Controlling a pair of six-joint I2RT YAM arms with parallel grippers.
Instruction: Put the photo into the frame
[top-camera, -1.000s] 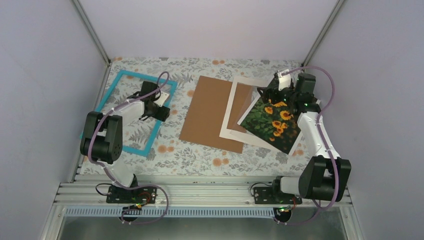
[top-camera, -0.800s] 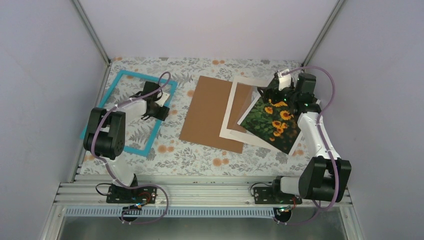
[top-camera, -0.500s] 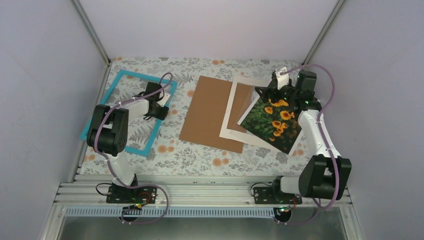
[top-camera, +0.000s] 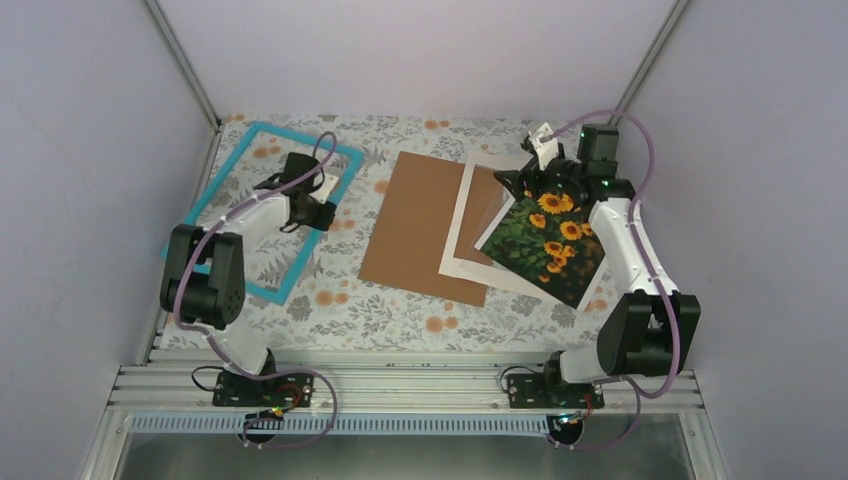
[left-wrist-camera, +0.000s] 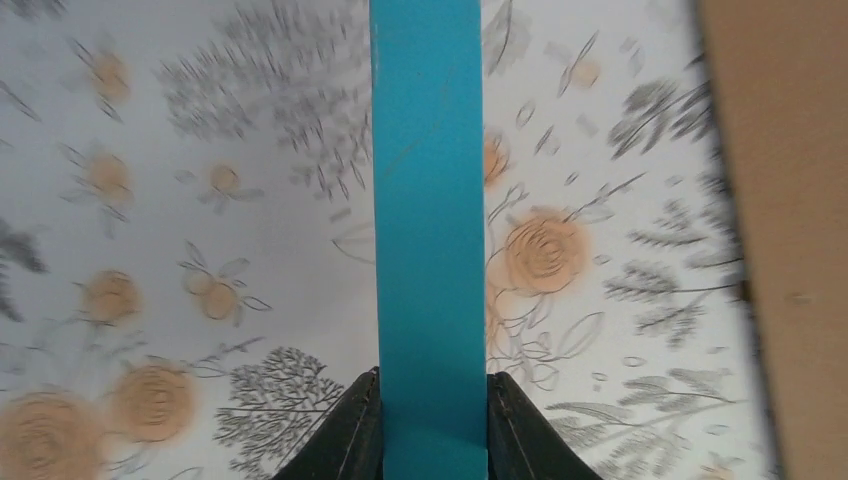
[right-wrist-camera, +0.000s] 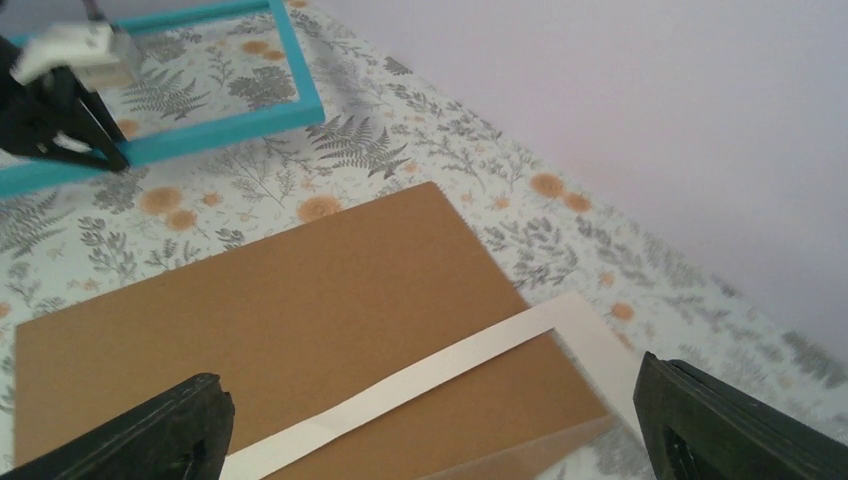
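Floral tablecloth (top-camera: 400, 305), top view: left gripper (top-camera: 322, 212) now closing on frame (top-camera: 300, 137), swinging it farther back. Photo (top-camera: 545, 245) lying well right, overlapping white mat (top-camera: 462, 235).
Left wrist: fingers (left-wrist-camera: 350, 440) clamping teal rail.
Right wrist: right gripper (right-wrist-camera: 430, 430) gaping wide, hovering above brown board (right-wrist-camera: 300, 300). Photo not yet framed.

Plain lilac walls (top-camera: 420, 50), floral-print tabletop (top-camera: 400, 310), aluminium rails (top-camera: 400, 385) at near edge

Teal frame (left-wrist-camera: 430, 200) at left; sunflower photo (top-camera: 545, 245) flat at right.
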